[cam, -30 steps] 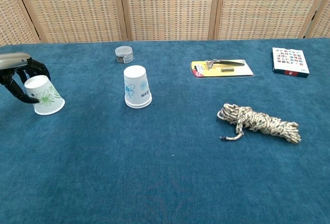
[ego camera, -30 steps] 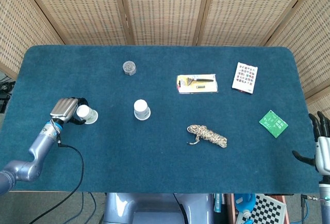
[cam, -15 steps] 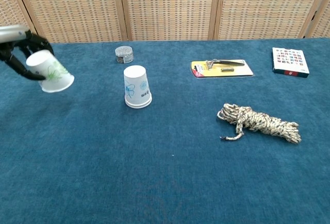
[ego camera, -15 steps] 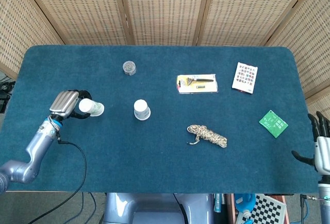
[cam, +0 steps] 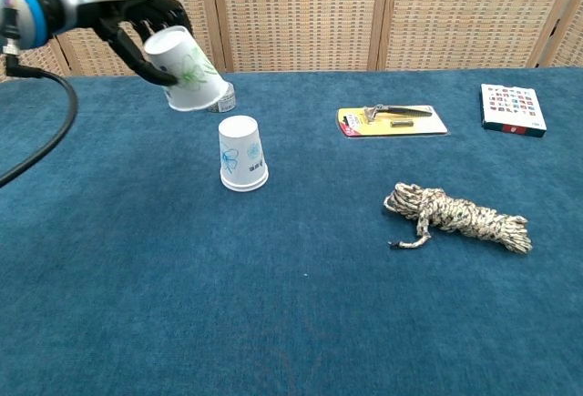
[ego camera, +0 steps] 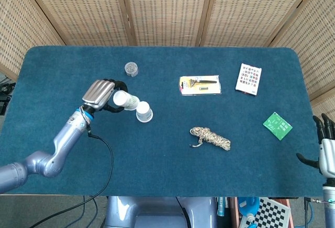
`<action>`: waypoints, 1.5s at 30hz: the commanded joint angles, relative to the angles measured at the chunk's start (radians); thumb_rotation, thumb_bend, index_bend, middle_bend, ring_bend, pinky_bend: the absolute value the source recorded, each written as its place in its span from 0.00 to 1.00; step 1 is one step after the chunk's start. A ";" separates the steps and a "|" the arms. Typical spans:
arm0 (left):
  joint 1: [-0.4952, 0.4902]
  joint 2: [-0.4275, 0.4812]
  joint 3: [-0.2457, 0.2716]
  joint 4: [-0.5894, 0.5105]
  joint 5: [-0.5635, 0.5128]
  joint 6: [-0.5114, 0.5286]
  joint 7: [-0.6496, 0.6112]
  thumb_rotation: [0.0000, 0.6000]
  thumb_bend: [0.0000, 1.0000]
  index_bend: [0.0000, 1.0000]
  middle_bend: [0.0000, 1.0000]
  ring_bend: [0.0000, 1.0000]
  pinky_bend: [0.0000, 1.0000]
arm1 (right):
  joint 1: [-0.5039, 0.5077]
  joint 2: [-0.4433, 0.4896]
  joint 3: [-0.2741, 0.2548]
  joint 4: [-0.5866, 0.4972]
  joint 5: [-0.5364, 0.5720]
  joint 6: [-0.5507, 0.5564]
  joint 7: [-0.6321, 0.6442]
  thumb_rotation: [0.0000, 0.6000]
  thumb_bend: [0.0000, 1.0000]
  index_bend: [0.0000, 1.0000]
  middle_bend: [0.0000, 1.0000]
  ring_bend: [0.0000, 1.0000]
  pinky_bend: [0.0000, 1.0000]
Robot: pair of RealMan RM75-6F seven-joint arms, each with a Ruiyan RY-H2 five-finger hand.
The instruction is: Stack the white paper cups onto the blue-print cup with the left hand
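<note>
The blue-print cup point(cam: 242, 153) stands upside down on the blue cloth, left of centre; from above it shows as a white disc point(ego camera: 143, 111). My left hand point(cam: 137, 15) grips a white paper cup with a green print point(cam: 189, 72), tilted, mouth down and to the right, in the air just up and left of the blue-print cup. The head view shows this hand point(ego camera: 100, 95) and its cup point(ego camera: 125, 100) close beside the standing cup. My right hand point(ego camera: 325, 149) hangs off the table's right edge, fingers apart, holding nothing.
A small round tin point(cam: 219, 96) sits behind the cups. Further right lie a carded tool pack point(cam: 392, 120), a coiled rope point(cam: 455, 215), a card box point(cam: 513, 109) and a green packet point(ego camera: 277, 126). A black cable point(ego camera: 99, 175) trails from the left arm.
My left hand has lifted the green-print cup off the cloth at the far left and carried it up and right, to just above and beside the blue-print cup. The right hand stayed put.
</note>
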 commanded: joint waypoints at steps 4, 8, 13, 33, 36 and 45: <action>-0.053 -0.061 0.005 0.029 -0.099 -0.026 0.066 1.00 0.22 0.44 0.43 0.36 0.35 | 0.000 0.001 0.000 0.006 0.002 -0.005 0.005 1.00 0.00 0.00 0.00 0.00 0.00; -0.071 -0.085 0.007 0.042 -0.123 -0.019 0.087 1.00 0.22 0.44 0.42 0.36 0.35 | 0.002 0.000 0.001 0.006 0.004 -0.007 0.004 1.00 0.00 0.00 0.00 0.00 0.00; -0.095 -0.101 0.017 0.051 -0.161 -0.025 0.129 1.00 0.22 0.44 0.42 0.36 0.35 | 0.002 0.000 0.001 0.009 0.007 -0.009 0.008 1.00 0.00 0.00 0.00 0.00 0.00; -0.110 -0.105 0.010 0.021 -0.165 -0.002 0.105 1.00 0.22 0.00 0.00 0.00 0.03 | 0.000 0.006 0.003 0.011 0.009 -0.009 0.020 1.00 0.00 0.00 0.00 0.00 0.00; -0.077 -0.083 0.007 -0.009 -0.101 0.048 0.066 1.00 0.22 0.00 0.00 0.00 0.00 | -0.001 0.006 0.002 0.008 0.004 -0.006 0.019 1.00 0.00 0.00 0.00 0.00 0.00; 0.141 0.059 0.085 -0.190 0.061 0.353 0.056 1.00 0.22 0.00 0.00 0.00 0.00 | -0.004 0.008 -0.006 -0.001 -0.017 0.004 0.017 1.00 0.00 0.00 0.00 0.00 0.00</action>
